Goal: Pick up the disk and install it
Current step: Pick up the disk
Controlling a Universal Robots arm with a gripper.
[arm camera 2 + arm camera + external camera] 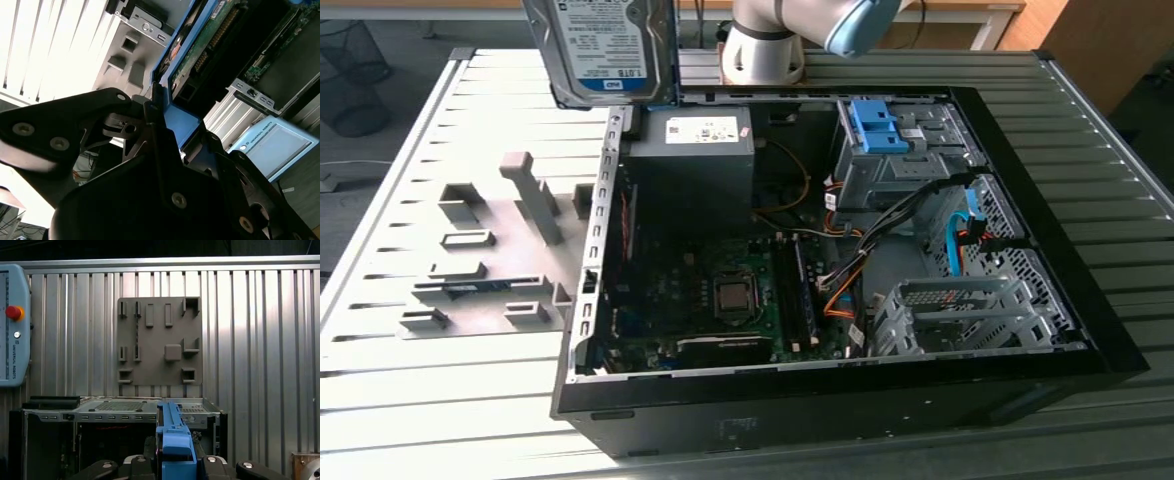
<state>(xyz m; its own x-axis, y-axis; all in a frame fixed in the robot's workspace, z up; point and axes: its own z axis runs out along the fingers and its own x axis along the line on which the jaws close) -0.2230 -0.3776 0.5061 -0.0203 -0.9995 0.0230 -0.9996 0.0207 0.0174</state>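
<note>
Right now, in the exterior view, your disk (611, 50) hangs upright in the air, label toward the camera, above the far corner of the open case (1067, 330) at the exterior view's left. The case lies on the slatted table (400, 400), with a grey plate (494, 250) of holders just beside it at the exterior view's left. Inside the case, a blue clip (878, 125) sits in a bay near the far wall. The arm (767, 50) stands behind the case. In the second wrist view, your pincer (165, 125) is closed on the disk's blue frame, and the disk (215, 35) shows its green circuit-board side. A pendant (280, 145) lies beyond it. In the first wrist view, the blue frame of the disk (175, 445) stands edge-on between the sides of the pincer (175, 465). Past it you see the case (120, 407), the plate (160, 340) and the pendant (12, 325) on the table (260, 340).
</note>
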